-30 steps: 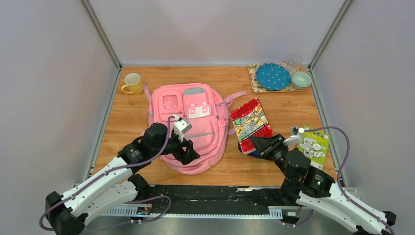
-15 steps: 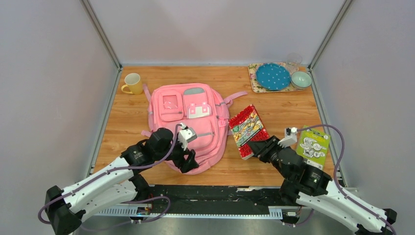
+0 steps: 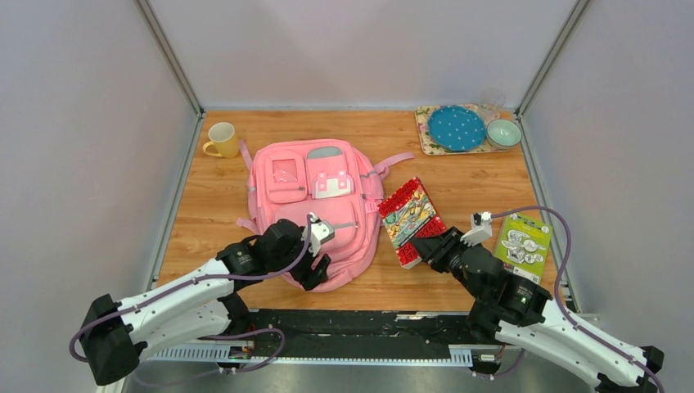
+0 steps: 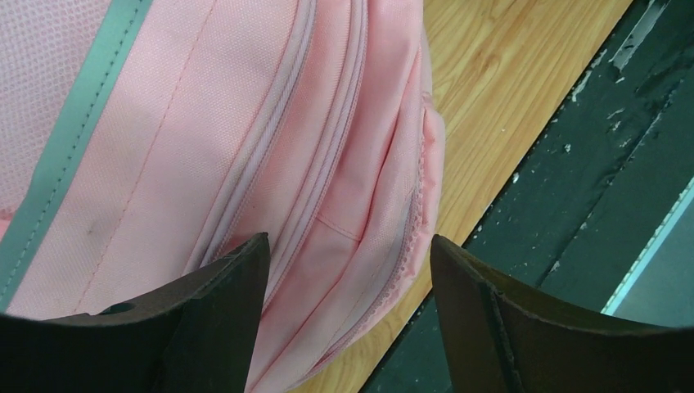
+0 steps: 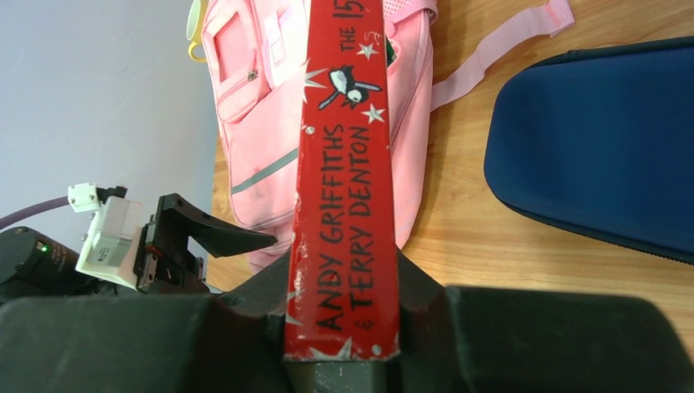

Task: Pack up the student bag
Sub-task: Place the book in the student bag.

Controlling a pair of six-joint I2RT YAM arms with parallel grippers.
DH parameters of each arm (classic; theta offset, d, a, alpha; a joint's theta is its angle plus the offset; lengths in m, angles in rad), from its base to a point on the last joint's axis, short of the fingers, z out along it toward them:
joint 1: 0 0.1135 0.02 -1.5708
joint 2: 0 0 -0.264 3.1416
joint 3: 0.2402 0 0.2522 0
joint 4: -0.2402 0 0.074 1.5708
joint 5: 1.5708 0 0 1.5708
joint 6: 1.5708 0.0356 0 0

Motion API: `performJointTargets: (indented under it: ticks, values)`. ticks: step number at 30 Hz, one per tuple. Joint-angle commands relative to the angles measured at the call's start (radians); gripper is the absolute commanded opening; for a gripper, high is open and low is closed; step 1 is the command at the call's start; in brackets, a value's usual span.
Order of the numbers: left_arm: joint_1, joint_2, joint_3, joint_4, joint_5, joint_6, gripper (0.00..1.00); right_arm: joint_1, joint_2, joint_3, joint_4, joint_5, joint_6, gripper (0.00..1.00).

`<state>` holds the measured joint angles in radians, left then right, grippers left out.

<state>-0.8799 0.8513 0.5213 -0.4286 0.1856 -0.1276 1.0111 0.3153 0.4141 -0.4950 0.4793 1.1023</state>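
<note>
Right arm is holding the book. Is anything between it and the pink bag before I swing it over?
Nothing lies on the table between the book and the bag. The open left gripper hangs over the bag's near edge, close to that path. The blue pouch sits on the book's other side.

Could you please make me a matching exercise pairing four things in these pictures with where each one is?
1. red book
2. yellow mug
3. navy pouch
4. student bag

A. far left part of the table
B. clamped in the right gripper
C. lying flat beneath the open left gripper
D. on the table, right of the book in the right wrist view

Pairs: 1-B, 2-A, 3-D, 4-C.
</note>
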Motion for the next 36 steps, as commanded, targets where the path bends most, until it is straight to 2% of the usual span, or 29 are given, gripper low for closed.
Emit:
performJointTargets:
  ticks: [1,6,9,10,12,13,16,22,28,32,36]
  values:
    - [-0.008,0.015,-0.024,0.044,0.006,0.022,0.77,0.0,-0.002,0.045,0.119,0.01,0.011,0.0]
    - [-0.01,0.015,-0.044,0.065,-0.017,0.011,0.7,0.0,0.004,0.042,0.122,0.005,0.016,0.0]
    - [-0.01,0.022,-0.041,0.071,-0.014,0.008,0.58,0.0,0.005,0.04,0.124,0.004,0.019,0.0]
    - [-0.011,0.025,-0.041,0.073,-0.012,0.008,0.48,-0.002,0.007,0.037,0.127,0.004,0.019,0.0]
    - [-0.01,0.029,-0.038,0.074,-0.012,0.008,0.37,0.0,0.007,0.037,0.125,0.002,0.021,0.0]
    - [-0.01,0.031,-0.035,0.074,-0.011,0.008,0.24,0.0,0.004,0.035,0.124,0.002,0.021,0.0]
    - [-0.011,0.031,-0.032,0.079,-0.003,0.005,0.0,0.0,-0.002,0.032,0.115,-0.004,0.028,0.0]
    - [-0.011,0.0,0.022,0.111,-0.058,-0.046,0.0,0.001,-0.044,0.034,0.032,-0.025,0.054,0.0]
    - [-0.01,0.017,0.183,0.194,-0.182,-0.083,0.0,0.0,-0.134,0.057,-0.069,-0.105,0.045,0.0]
    - [-0.01,0.078,0.348,0.206,-0.259,-0.098,0.0,0.0,-0.188,0.068,-0.117,-0.163,0.063,0.0]
    - [-0.01,0.097,0.399,0.27,-0.308,-0.124,0.0,-0.002,-0.248,0.058,-0.146,-0.197,0.103,0.0]
